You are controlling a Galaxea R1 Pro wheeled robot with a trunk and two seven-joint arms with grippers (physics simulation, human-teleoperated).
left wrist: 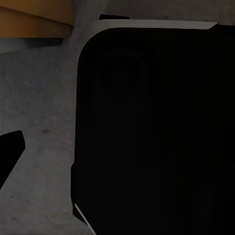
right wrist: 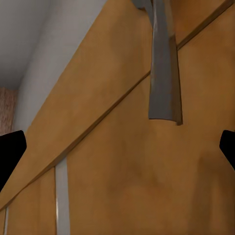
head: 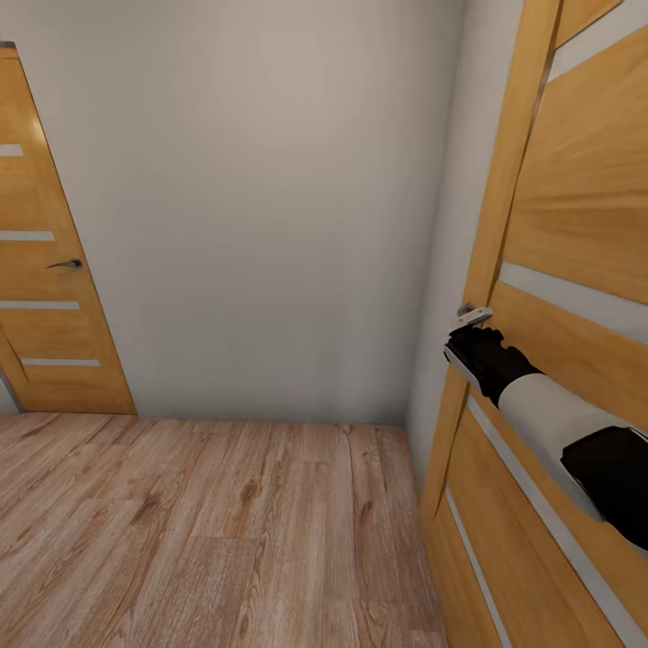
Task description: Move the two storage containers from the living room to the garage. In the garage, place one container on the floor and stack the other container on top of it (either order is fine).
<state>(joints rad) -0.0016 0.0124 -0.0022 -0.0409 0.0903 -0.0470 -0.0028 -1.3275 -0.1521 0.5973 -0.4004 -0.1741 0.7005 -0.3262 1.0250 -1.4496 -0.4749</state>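
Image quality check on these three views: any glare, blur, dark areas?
Head view: even, flat lighting, no glare, sharp; the right gripper reads clearly at the door handle. Left wrist view: mostly dark, a black body blocks most of it, the grey surface beside it dim and grainy. Right wrist view: the door close up, soft; handle slightly blurred.

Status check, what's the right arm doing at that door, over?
Right gripper open, at the grey metal lever handle of the honey-coloured wooden door. Left gripper state unclear. No orange-red containers visible. Door blocks the way.

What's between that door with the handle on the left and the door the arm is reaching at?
In the head view, just plain grey-white wall separates the left door from the right door.
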